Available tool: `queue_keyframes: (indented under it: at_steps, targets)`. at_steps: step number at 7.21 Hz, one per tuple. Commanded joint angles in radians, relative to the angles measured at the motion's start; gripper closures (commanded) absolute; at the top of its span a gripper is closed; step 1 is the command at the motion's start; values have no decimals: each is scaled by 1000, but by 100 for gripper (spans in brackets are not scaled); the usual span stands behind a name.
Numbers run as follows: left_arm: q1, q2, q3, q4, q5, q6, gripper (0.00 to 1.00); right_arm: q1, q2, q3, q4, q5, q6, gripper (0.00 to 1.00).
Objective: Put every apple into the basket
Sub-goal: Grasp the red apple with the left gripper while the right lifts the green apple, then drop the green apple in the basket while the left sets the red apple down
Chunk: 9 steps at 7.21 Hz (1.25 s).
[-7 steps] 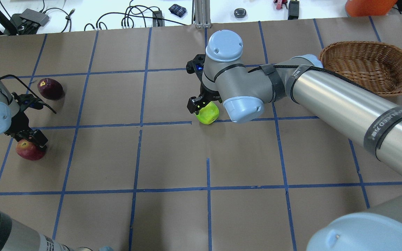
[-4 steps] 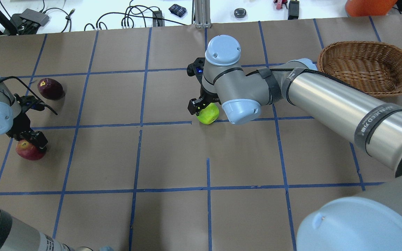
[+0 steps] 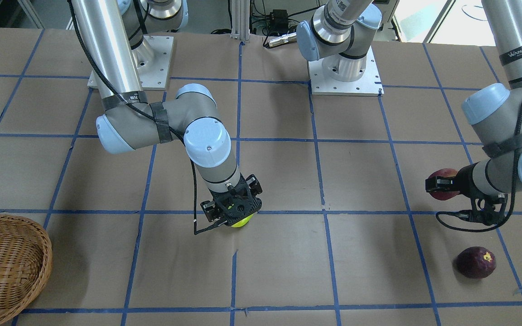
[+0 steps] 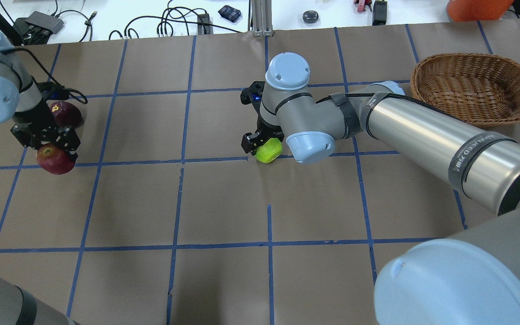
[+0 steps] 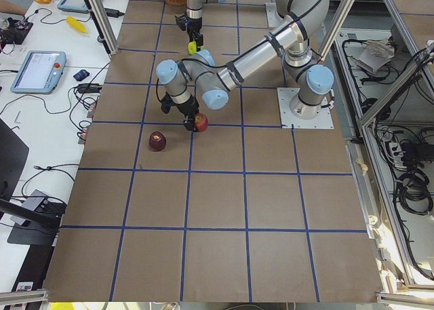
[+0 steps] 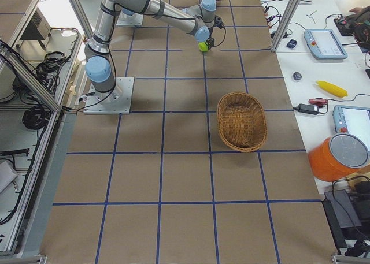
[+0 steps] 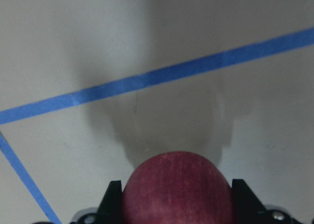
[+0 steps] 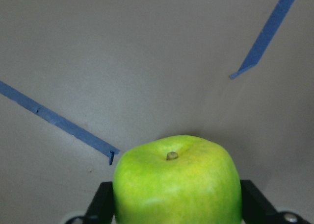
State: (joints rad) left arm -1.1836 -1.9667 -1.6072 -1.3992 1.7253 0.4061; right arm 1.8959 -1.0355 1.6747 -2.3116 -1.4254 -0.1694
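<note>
Carrying step in hand, judging by left grip.

- Brown paper-covered table with blue tape grid (image 4: 224,198): work surface.
- Broad light-brown woven wicker basket (image 4: 474,88): far right, no apples inside, well apart from all three.
- Orange round container (image 4: 476,9): beyond table edge, out of way.
- Right gripper (image 4: 264,145): open around bright yellow-green apple (image 4: 270,150), mid-table.
- Left gripper (image 4: 51,149): clamped on red apple (image 4: 55,160), apparently off table, shadow beneath.
- Dark maroon apple (image 3: 476,262): on table near left gripper, ungrasped.

Next: right arm grips apple, swings to basket and releases. Right arm stands across left arm's long path to basket.
</note>
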Motion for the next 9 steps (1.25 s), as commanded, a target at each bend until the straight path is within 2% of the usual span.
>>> queue_keyframes:
  at_steps: [1, 2, 3, 4, 5, 6, 7, 8, 9]
  targets:
    - [-134, 37, 90, -118, -155, -258, 63, -14, -20, -6, 15, -4, -4, 100]
    - [-207, 45, 82, -113, -167, -397, 63, -29, -65, -16, 94, -7, -2, 100]
    - [-308, 22, 84, -104, -182, -552, 63, -93, -136, -47, 250, -24, -5, 100]
    - [-411, -1, 88, -37, -267, -737, 63, -218, -196, -58, 364, -44, -60, 100]
    - [-497, -42, 73, 94, -283, -868, 63, -336, -268, -61, 441, -44, -170, 100]
    - [-566, -99, 72, 197, -359, -983, 62, -459, -308, -64, 457, -53, -214, 100]
    - [-612, -150, 69, 236, -383, -1048, 53, -569, -313, -73, 445, -108, -222, 100]
    - [-652, -194, 75, 252, -391, -1066, 53, -659, -293, -113, 407, -119, -334, 100]
    - [-688, -204, 69, 255, -386, -1075, 53, -713, -220, -177, 403, -139, -381, 100]
